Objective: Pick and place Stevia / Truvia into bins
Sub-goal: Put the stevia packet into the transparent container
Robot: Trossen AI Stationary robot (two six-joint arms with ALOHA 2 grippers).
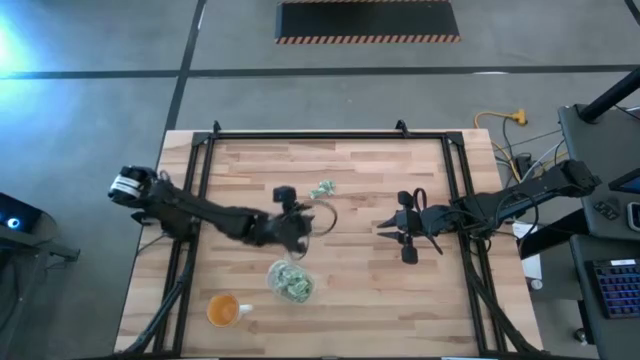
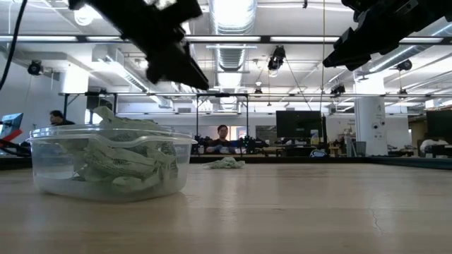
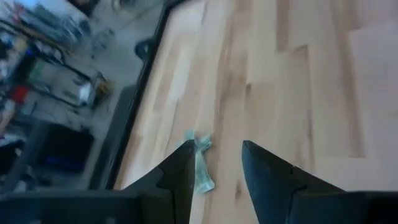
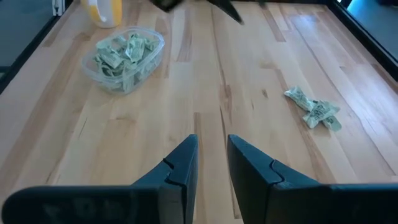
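Observation:
The clear bin [image 1: 271,272] stands near the table's near-middle, its wall [image 2: 42,169] showing many pale green packets [image 4: 121,53] inside. A small heap of loose packets [image 1: 322,188] lies flat on the wood farther back, also seen as the heap [image 2: 224,163] [image 4: 313,109]. My left gripper [image 1: 300,228] hangs open in the air between bin and heap, well above the table [image 2: 187,70]; its wrist view shows the heap [image 3: 202,168] on the wood beside one finger. My right gripper [image 1: 395,232] waits right of centre, raised, its fingers a little apart [image 4: 212,138].
An orange cup [image 1: 224,310] with a handle stands near the near-left corner, beside the bin. A black frame [image 1: 300,135] runs along the far edge and both sides of the table. Bare wood lies between the two grippers and along the near right.

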